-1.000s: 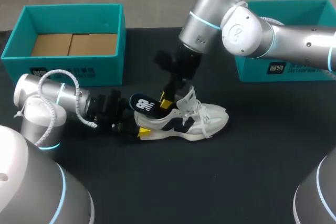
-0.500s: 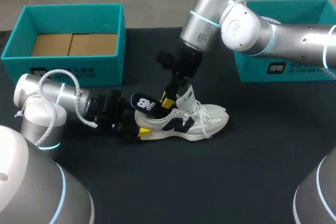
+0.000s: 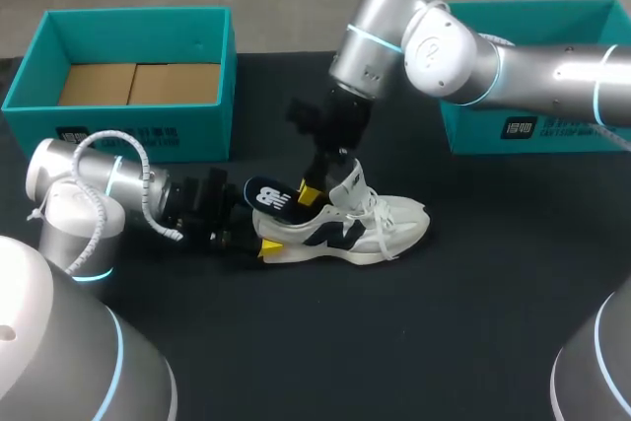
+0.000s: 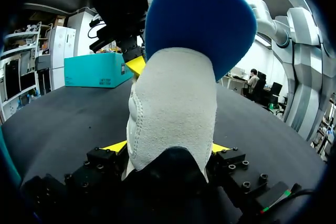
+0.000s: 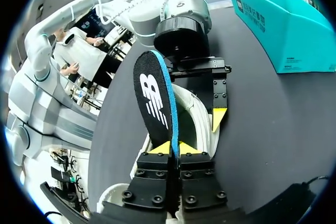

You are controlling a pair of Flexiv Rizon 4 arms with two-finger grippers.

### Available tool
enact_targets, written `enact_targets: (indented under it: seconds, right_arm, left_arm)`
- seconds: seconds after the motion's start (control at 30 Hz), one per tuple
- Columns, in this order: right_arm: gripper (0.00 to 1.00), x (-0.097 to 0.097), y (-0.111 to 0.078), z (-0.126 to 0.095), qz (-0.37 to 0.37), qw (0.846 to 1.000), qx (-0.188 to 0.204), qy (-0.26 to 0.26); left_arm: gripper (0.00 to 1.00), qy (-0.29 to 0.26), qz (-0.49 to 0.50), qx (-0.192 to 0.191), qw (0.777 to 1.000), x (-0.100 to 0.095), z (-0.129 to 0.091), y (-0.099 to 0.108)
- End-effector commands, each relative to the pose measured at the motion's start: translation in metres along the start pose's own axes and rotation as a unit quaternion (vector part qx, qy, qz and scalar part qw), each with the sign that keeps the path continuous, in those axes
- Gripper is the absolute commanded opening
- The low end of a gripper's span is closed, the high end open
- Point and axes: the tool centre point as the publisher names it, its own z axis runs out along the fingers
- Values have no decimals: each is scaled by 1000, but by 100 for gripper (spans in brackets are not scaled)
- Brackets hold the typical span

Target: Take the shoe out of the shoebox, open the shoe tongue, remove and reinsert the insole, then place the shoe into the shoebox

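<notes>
A white shoe (image 3: 345,226) with dark side panels lies on the black table, toe pointing right. My left gripper (image 3: 258,236) is shut on its heel. In the left wrist view the grey heel (image 4: 173,108) fills the gap between the yellow fingertips (image 4: 118,146). The dark blue insole (image 3: 271,194) sticks up out of the shoe opening, over the heel. My right gripper (image 3: 311,192) comes down from above and is shut on the insole. In the right wrist view the insole (image 5: 155,98) stands on edge, clamped in that gripper (image 5: 174,149), with the shoe (image 5: 197,114) behind it.
A teal box (image 3: 138,130) with a cardboard floor stands at the back left. A second teal box (image 3: 532,130) stands at the back right, partly behind my right arm. Black table surface lies in front of the shoe.
The right gripper's fingers have closed onto the insole, and the right arm has shifted slightly left. The left arm and the shoe have stayed put.
</notes>
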Motion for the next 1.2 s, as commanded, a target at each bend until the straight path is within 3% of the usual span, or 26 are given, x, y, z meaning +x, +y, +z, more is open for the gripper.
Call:
enact_targets:
  seconds: [0.03,0.13,0.47,1.2]
  right_arm:
    - [0,-1,1,1,-3,1000,2,7]
    - [0,1,2,-3,-5,1000,-3,14]
    - [0,10,23,-22,-16,996,-75,50]
    - [0,29,79,-97,12,979,-200,-26]
  left_arm:
    - [0,0,0,-1,1000,-1,1,4]
    - [0,0,0,-1,1000,-1,1,4]
    - [0,0,0,-1,1000,-1,1,4]
    - [0,0,0,-1,1000,-1,1,4]
